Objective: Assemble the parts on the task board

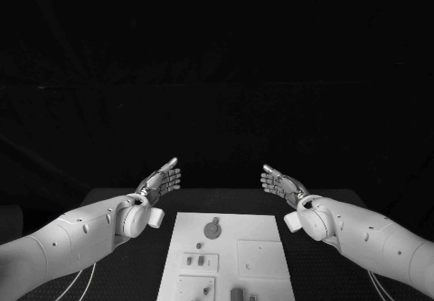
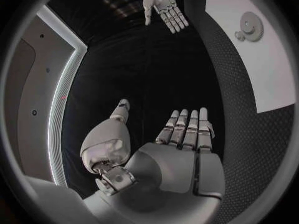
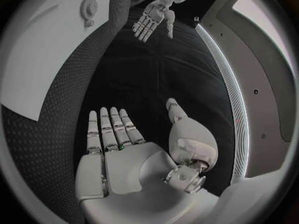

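The white task board [image 1: 258, 226] lies in the middle of the table, between my two arms. A round gear-like part [image 1: 213, 231] sits near its far end, with small grey parts [image 1: 201, 261] lower down on the board. My left hand [image 1: 161, 182] is raised beyond the board's far left corner, fingers straight and apart, holding nothing. My right hand [image 1: 281, 183] mirrors it at the far right, also empty. The left wrist view shows my left hand [image 2: 181, 134] flat, the right hand [image 2: 163, 7] opposite and the gear [image 2: 251, 23]. The right wrist view shows my right hand [image 3: 115, 134] flat and the left hand [image 3: 151, 19] opposite.
The black table [image 1: 317, 200] surrounds the board on all sides. A recessed square plate [image 1: 260, 258] sits on the board's right half. Thin cables [image 1: 86, 279] hang below my left arm near the table's front left.
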You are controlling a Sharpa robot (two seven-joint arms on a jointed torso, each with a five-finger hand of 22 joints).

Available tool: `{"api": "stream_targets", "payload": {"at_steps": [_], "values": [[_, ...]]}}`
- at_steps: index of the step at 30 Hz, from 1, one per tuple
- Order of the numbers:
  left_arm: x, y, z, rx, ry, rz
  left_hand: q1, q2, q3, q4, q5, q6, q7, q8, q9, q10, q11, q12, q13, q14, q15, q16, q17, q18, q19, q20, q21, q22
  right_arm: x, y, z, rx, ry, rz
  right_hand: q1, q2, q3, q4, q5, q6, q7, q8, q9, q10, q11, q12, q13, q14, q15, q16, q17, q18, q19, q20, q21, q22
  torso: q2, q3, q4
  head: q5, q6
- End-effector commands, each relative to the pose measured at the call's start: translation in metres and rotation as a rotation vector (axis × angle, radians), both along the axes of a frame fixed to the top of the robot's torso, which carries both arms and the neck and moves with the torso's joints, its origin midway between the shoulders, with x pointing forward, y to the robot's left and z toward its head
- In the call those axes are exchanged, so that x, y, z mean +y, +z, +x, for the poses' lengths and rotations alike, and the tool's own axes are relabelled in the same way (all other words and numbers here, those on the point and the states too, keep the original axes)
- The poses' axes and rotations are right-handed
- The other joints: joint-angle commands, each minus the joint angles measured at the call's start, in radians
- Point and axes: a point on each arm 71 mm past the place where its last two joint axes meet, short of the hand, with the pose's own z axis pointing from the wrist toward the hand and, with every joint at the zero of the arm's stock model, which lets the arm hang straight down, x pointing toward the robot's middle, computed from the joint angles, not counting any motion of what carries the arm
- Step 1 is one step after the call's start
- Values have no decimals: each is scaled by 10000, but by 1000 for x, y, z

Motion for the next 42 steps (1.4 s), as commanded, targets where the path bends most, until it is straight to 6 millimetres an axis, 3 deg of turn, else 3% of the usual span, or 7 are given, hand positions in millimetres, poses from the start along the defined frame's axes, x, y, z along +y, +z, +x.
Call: {"api": "stream_targets", "payload": {"at_steps": [1, 2, 8, 12, 14, 26, 42], "values": [[-6, -1, -5, -151, 207, -52, -4142, 453, -2028, 964, -314, -3354, -526, -1182, -2001, -4333, -438, -297, -308, -3240, -634, -979, -2430, -118, -2356, -228, -1663, -3307, 4, 1, -4, -197, -194, 207, -3798, 254, -2209, 1268, -712, -3617, -648, -930, -2302, -4160, -607, -1036, -753, -3637, -627, -1426, -2171, -732, -2002, -930, -2314, -3458, -244, 2, -45, -11, -191], [-8, -2, -7, -172, 259, -76, -4142, 453, -2028, 964, -314, -3354, -526, -1182, -2001, -4333, -438, -297, -308, -3240, -634, -979, -2430, -118, -2356, -228, -1663, -10419, 5, 1, -6, -244, -240, 274, -3798, 254, -2209, 1268, -712, -3617, -648, -930, -2302, -4160, -607, -1036, -753, -3637, -627, -1426, -2171, -732, -2002, -930, -2314, -3458, -325, 4, -57, -13, -260], [-24, -9, -32, -373, 763, -281, -4142, 453, -2028, 964, -314, -3354, -526, -1182, -2001, -4333, -438, -297, -308, -3240, -634, -979, -2430, -118, -2356, -228, -1663, -10419, 18, 3, -25, -618, -713, 879, -3798, 254, -2209, 1268, -712, -3617, -648, -930, -2302, -4160, -607, -1036, -753, -3637, -627, -1426, -2171, -732, -2002, -930, -2314, -3458, -1009, 23, -162, -33, -845], [-37, -12, -56, -558, 1229, -417, -4142, 453, -2028, 964, -314, -3354, -526, -1182, -2001, -4333, -438, -297, -308, -3240, -634, -979, -2430, -118, -2356, -228, -1663, -10419, 29, 6, -46, -836, -1180, 1360, -3798, 254, -2209, 1268, -712, -3617, -648, -930, -2302, -4160, -607, -1036, -753, -3637, -627, -1426, -2171, -732, -2002, -930, -2314, -3458, -1322, 31, -211, -43, -1112], [-43, -11, -68, -640, 1437, -462, -4142, 453, -2028, 964, -314, -3354, -526, -1182, -2001, -4333, -438, -297, -308, -3240, -634, -979, -2430, -118, -2356, -228, -1663, -10419, 34, 7, -57, -897, -1396, 1548, -3798, 254, -2209, 1268, -712, -3617, -648, -930, -2302, -4160, -607, -1036, -753, -3637, -627, -1426, -2171, -732, -2002, -930, -2314, -3458, -1397, 33, -222, -45, -1176], [-62, -4, -115, -960, 2219, -539, -4142, 453, -2028, 964, -314, -3354, -526, -1182, -2001, -4333, -438, -297, -308, -3240, -634, -979, -2430, -118, -2356, -228, -1663, -10419, 53, 15, -113, -906, -2441, 2166, -3798, 254, -2209, 1268, -712, -3617, -648, -930, -2302, -4160, -607, -1036, -753, -3637, -627, -1426, -2171, -732, -2002, -930, -2314, -3458, -1436, 35, -228, -46, -1209], [-62, -3, -117, -970, 2243, -539, -4142, 453, -2028, 964, -314, -3354, -526, -1182, -2001, -4333, -438, -297, -308, -3240, -634, -979, -2430, -118, -2356, -228, -1663, -10419, 54, 16, -118, -886, -2536, 2198, -3798, 254, -2209, 1268, -712, -3617, -648, -930, -2302, -4160, -607, -1036, -753, -3637, -627, -1426, -2171, -732, -2002, -930, -2314, -3458, -1436, 35, -228, -46, -1209]]}}
